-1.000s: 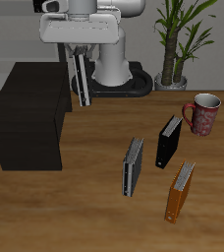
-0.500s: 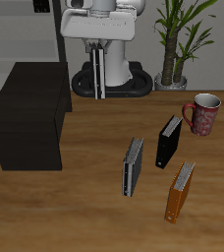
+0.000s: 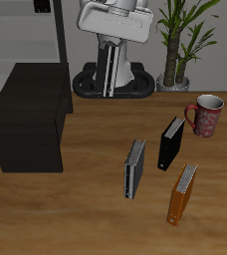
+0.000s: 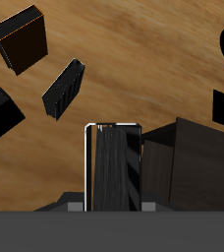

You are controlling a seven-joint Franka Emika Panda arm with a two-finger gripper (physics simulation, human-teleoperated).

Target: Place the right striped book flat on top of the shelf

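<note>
My gripper (image 3: 109,43) is shut on the right striped book (image 3: 108,70), which hangs upright below it, high above the table in front of the robot's base. In the wrist view the book (image 4: 114,167) stands between my fingers, top edge facing the camera. The shelf (image 3: 26,115), a low matte-black cabinet with a flat top, stands apart from the book, nearer the table's front edge; it also shows in the wrist view (image 4: 197,157).
A greyer striped book (image 3: 134,167), a black book (image 3: 171,142) and an orange book (image 3: 181,192) lie near the table's middle. A patterned mug (image 3: 206,114) and a potted plant (image 3: 180,40) stand farther back. A grey shelving unit (image 3: 26,30) stands behind the cabinet.
My gripper has carried the striped book sideways, away from the shelf's edge and in front of the robot's base, and slightly higher. The other objects have not moved.
</note>
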